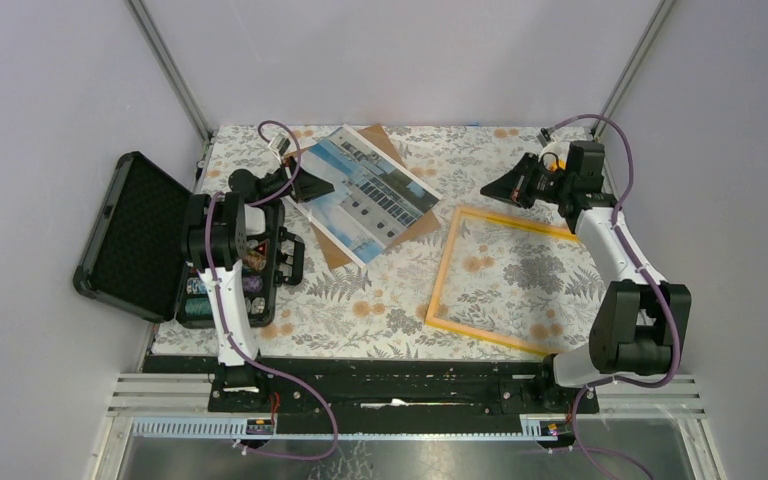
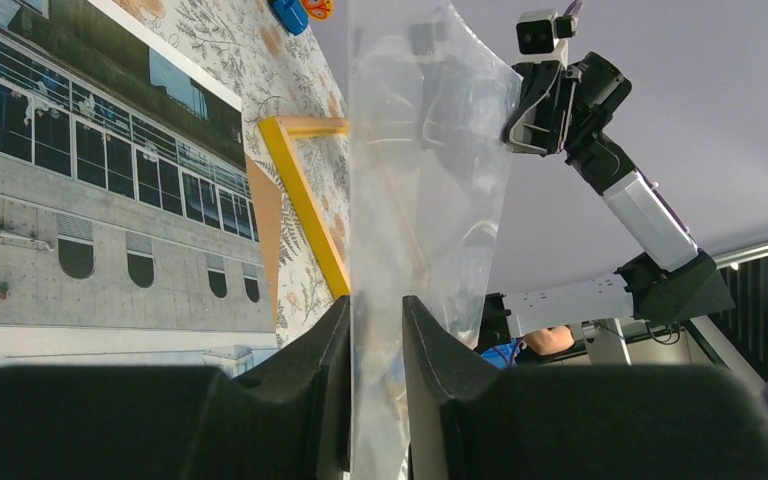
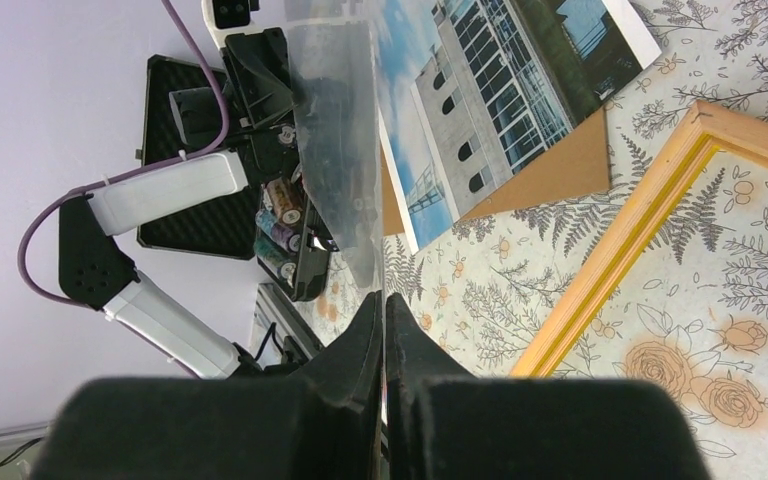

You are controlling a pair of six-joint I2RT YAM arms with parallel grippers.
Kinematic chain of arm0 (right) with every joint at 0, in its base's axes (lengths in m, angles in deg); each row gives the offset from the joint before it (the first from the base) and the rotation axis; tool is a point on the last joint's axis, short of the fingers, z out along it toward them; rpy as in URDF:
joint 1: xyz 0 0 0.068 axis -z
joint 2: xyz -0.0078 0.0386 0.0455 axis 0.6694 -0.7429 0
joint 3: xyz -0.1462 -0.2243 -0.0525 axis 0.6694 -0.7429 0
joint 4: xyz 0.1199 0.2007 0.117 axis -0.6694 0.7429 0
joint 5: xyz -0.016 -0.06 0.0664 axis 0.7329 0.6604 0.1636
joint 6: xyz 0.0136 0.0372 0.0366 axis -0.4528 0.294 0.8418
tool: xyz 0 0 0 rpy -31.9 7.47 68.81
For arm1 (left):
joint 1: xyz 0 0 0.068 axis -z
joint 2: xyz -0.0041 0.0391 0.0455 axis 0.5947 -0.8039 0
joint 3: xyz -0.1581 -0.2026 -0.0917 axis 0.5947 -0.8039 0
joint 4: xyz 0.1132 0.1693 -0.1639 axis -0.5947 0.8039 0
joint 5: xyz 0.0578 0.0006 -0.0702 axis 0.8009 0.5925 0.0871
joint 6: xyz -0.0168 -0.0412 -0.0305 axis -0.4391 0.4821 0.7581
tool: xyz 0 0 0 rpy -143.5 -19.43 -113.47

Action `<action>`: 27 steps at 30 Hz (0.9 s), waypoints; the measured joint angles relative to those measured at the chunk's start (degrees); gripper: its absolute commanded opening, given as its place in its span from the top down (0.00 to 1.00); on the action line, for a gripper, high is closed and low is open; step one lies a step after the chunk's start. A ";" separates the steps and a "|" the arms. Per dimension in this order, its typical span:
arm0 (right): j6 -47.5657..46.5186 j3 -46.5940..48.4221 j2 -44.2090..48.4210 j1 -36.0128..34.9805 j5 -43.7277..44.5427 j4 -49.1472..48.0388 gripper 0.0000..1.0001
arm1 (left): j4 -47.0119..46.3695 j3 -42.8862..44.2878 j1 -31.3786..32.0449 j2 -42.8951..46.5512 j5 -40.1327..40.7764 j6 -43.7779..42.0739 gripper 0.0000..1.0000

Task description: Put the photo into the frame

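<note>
**Over the photo, a clear film pinched by the right tool, the left closing on it**

At the near right of the floral-patterned tabletop [image 1: 400,310], the thin yellow-orange rectangular frame [image 1: 441,270] lies flat, turned slightly askew, and the flower pattern shows through its empty opening. Nothing lies inside it. At the near left, an open black hard case [image 1: 130,235] sits at the tabletop's edge with its lid thrown back to the left.

Farther back, left of centre, the large paper photo [image 1: 375,190] of blue sky and a white building with dark window rows lies face up and at an angle. It rests on a plain brown hardboard sheet [image 1: 328,248], whose corners stick out from under it. The board's nearest corner comes close to the frame's far left corner but stays apart from it.

Above this area a clear plastic film [image 2: 425,150] stands in the air between the two arms. The left tool [image 2: 376,300] has its fingers still apart on either side of the film, closing on it. The right tool [image 3: 381,298], beyond the frame's far edge, has its fingers pressed together, and a corner of the same film runs down into their tips.
</note>
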 measured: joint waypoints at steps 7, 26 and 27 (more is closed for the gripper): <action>-0.02 -0.02 -1.75 0.76 0.13 0.33 0.78 | 0.50 0.00 0.00 0.00 0.02 -1.07 0.95; -5.53 -0.04 -14.05 4.63 21.70 13.75 0.26 | 53.55 -3.65 7.91 5.11 13.27 -34.32 1.00; -5.73 -0.04 -14.43 4.63 22.95 14.16 0.26 | 58.03 -3.58 8.44 6.29 14.69 -36.79 1.00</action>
